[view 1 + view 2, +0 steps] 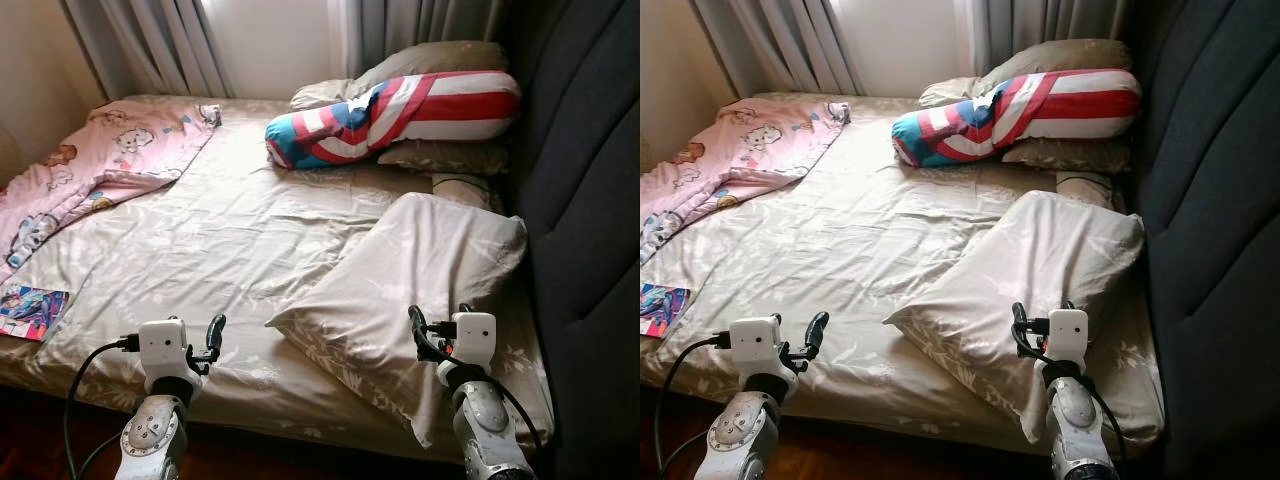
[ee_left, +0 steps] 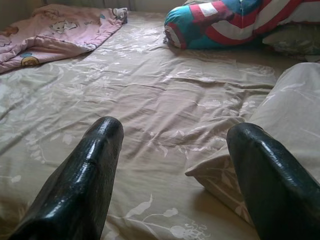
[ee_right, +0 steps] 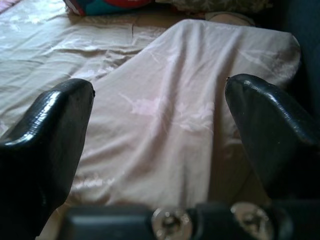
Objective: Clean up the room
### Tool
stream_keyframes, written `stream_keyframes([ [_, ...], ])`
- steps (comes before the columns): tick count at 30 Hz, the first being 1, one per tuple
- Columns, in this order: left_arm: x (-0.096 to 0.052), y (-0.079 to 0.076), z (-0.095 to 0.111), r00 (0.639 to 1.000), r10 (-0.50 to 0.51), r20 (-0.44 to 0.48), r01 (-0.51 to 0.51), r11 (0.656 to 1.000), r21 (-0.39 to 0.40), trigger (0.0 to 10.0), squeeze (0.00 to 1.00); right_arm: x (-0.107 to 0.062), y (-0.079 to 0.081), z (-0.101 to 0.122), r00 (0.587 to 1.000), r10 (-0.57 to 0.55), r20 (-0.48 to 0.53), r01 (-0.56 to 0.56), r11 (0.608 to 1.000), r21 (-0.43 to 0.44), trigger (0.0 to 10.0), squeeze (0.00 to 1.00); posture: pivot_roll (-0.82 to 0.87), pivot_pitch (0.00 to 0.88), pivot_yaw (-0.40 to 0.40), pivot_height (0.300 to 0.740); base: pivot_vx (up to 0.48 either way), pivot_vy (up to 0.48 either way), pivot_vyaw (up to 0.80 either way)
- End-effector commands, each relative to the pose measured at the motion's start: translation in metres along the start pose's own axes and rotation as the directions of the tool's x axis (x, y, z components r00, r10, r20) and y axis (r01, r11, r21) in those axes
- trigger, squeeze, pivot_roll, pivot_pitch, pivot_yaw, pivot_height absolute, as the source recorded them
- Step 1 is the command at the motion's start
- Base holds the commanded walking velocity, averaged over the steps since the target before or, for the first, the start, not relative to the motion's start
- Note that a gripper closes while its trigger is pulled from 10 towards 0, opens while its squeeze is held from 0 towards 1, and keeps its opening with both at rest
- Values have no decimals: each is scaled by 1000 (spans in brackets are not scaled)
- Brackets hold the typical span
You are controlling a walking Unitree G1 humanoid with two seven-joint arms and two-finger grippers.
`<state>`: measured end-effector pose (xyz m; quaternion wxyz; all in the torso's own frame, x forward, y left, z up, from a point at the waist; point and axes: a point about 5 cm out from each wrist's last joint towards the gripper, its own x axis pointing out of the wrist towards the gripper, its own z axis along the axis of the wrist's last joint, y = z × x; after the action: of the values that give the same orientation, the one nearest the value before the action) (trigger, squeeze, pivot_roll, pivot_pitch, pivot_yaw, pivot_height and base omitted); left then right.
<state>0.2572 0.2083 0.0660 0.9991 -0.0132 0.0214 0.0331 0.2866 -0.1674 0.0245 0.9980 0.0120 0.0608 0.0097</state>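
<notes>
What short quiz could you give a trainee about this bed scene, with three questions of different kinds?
1. True or false: the right gripper hangs above the large beige floral-print pillow.
2. Which thing lies at the bed's near left corner? A) a colourful thin book B) a cup C) a shoe
3. Fill in: the pink cartoon-print blanket lies on the robot's ____ side of the bed.

Key:
1. True; the right wrist view shows the pillow between its open fingers.
2. A.
3. Left; the red, white and blue striped bolster lies by the dark grey padded headboard. The left gripper is also open.
</notes>
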Motion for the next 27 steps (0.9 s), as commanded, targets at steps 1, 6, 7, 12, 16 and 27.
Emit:
stream_keyframes([
  [1, -3, 6, 0, 1000, 5, 0, -5, 1000, 31, 10000, 0, -2, 4, 2, 999, 19, 27, -19, 1000, -2, 10000, 0, -24, 74, 50, 697, 0, 0, 0],
  [6, -5, 9, 0, 1000, 3, 5, -3, 999, 42, 10000, 0, -1, 6, 1, 1000, 3, 11, -3, 1000, 18, 10000, 0, -13, 78, 59, 697, 0, 0, 0],
  [7, -5, 9, 0, 1000, 3, 5, -3, 999, 42, 10000, 0, -1, 6, 1, 1000, 3, 11, -3, 1000, 18, 10000, 0, -13, 78, 59, 697, 0, 0, 0],
  [12, -5, 10, 1, 1000, -11, 0, 11, 999, 52, 10000, 0, 0, 9, -2, 1000, 5, -15, -5, 1000, 19, 10000, 0, -9, 75, 70, 697, 0, 0, 0],
  [16, -5, 10, 1, 1000, -19, -4, 19, 998, 54, 10000, 0, 1, 11, -3, 999, 10, -31, -9, 1000, 19, 10000, 0, -8, 76, 73, 677, 0, 0, 0],
  [27, -7, 7, -3, 1000, -11, -18, 12, 999, 42, 10000, 0, 0, 7, -1, 1000, -4, -19, 5, 1000, 30, 10000, 0, -2, 97, 59, 677, 0, 0, 0],
])
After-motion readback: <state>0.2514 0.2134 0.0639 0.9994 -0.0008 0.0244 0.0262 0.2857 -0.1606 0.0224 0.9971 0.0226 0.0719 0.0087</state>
